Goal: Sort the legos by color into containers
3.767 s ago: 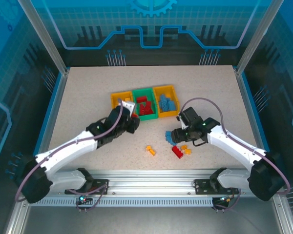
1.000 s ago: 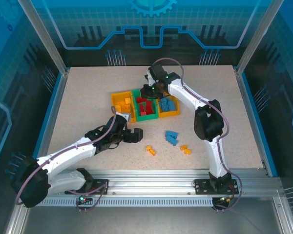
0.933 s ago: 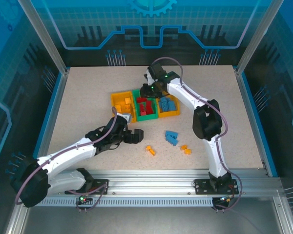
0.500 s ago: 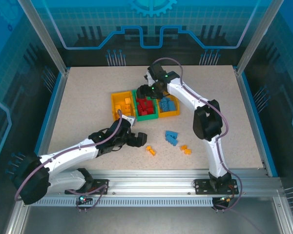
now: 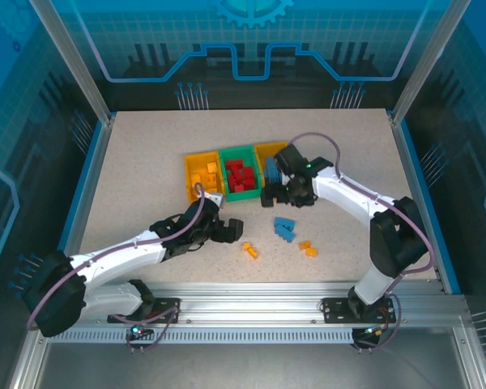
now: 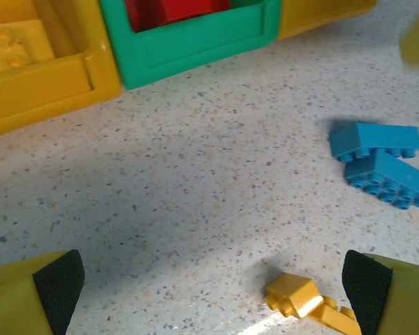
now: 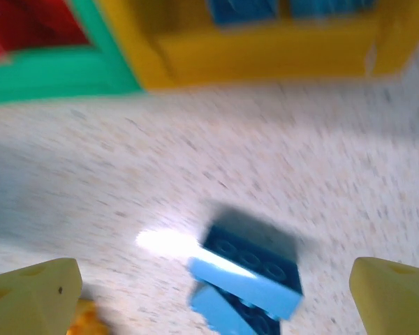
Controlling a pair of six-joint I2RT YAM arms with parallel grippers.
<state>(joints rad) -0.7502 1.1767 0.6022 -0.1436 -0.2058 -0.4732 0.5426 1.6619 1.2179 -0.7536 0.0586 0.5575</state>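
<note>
Table (image 5: 138,154): speckled, pale.
Bins (image 5: 243,195): one row, with red legos (image 5: 241,174) in the green middle one.
Loose: blue pair (image 5: 284,228), orange bricks (image 5: 249,250).
My left pincer (image 5: 229,230): wide open, empty — by orange brick.
My right pincer (image 5: 269,197): wide open, empty — near blue pair.

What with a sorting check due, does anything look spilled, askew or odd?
Nothing looks damaged or spilled. The bins stand in a tidy row, each holding a single colour. The only stray pieces are unsorted ones lying loose on the table: two blue bricks lying together, and orange bricks nearer the arms.
</note>
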